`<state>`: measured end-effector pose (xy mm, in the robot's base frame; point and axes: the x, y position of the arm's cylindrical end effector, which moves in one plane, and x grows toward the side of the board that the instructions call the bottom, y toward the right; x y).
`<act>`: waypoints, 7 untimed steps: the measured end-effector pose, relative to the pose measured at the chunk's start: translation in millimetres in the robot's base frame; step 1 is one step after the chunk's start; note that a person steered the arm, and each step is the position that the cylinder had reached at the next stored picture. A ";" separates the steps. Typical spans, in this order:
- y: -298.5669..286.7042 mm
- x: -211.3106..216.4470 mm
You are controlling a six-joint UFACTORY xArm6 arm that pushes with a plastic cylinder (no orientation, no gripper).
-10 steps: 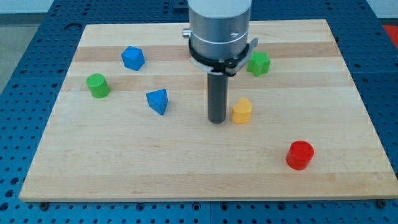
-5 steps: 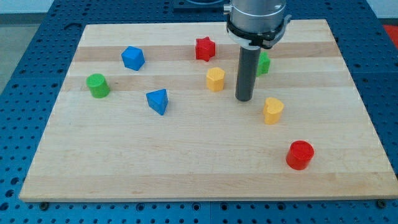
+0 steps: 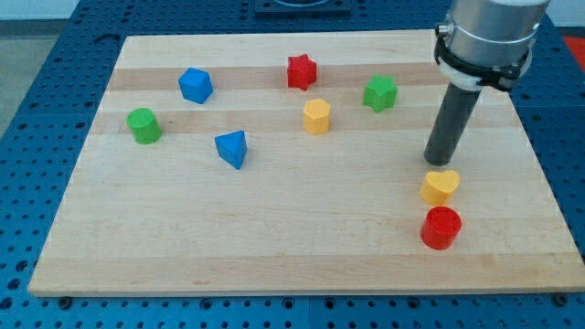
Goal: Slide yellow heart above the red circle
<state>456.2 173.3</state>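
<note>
Since the earlier frame the yellow heart (image 3: 440, 186) has slid right to just above the red circle (image 3: 441, 227). The tip (image 3: 437, 161), grasping nothing, stands just behind the heart.

the arm's grey housing (image 3: 489, 32) runs off the view's top edge, upper part unseen. the wooden board (image 3: 274, 247) loses its right corner behind that housing. the yellow heart (image 3: 440, 186) sits just beyond the red circle's (image 3: 441, 228) far rim. my tip (image 3: 437, 162) shows fully.
</note>
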 end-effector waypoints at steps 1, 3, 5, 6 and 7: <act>15.4 8.9; 19.0 40.3; 18.6 42.3; 26.2 38.1; 13.3 17.0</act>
